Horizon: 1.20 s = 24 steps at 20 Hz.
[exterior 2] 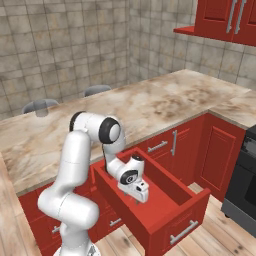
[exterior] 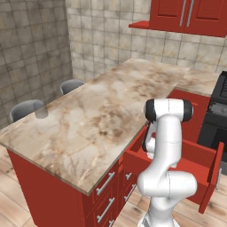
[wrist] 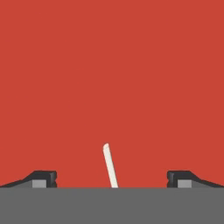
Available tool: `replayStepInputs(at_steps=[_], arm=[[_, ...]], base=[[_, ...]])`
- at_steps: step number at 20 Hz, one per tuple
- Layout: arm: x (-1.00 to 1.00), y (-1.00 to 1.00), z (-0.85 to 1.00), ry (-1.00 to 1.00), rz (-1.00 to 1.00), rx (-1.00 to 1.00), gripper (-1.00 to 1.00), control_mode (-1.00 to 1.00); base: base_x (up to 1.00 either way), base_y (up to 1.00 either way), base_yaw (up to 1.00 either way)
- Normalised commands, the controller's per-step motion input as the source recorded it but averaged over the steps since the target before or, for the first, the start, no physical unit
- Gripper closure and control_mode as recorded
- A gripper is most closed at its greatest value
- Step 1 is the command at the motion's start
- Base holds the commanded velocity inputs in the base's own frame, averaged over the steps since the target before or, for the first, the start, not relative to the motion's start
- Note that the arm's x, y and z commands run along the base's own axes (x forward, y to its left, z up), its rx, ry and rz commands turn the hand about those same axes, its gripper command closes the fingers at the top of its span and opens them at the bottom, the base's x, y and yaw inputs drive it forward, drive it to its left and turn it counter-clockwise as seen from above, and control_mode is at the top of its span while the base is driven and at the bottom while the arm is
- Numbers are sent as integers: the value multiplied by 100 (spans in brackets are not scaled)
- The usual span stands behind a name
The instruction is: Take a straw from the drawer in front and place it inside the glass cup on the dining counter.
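Thin pale straw (wrist: 110, 166) lies bottom centre on red drawer floor (wrist: 112, 78), between wide-apart two-finger gripper (wrist: 112, 178) tips (neither touching it).

Drawer (exterior 2: 165, 200) red; straw (wrist: 110, 166) pale; dining counter (exterior: 88, 124) beige-brown veined marble.

- One straw (wrist: 110, 166), bottom centre of the hand view.
- One open drawer (exterior 2: 170, 202), lower centre of the right base view.
- One glass cup (exterior: 41, 111), left edge.
- Two grey chairs (exterior: 71, 85), upper left.
- One dining counter (exterior: 97, 119).
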Motion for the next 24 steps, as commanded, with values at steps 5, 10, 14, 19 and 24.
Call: replayStepInputs(at_steps=[5, 10, 14, 19, 24], arm=[[0, 4, -12, -1, 0, 0, -100, -100], [0, 0, -40, 0, 0, 0, -100, -100], [0, 0, -47, 0, 0, 0, 100, -100], [0, -13, -37, 0, 0, 0, 100, -100], [0, -25, -24, 0, 0, 0, 100, -100]], base=[[0, 0, 0], [0, 0, 0], [0, 0, 0], [0, 0, 0], [0, 0, 0]])
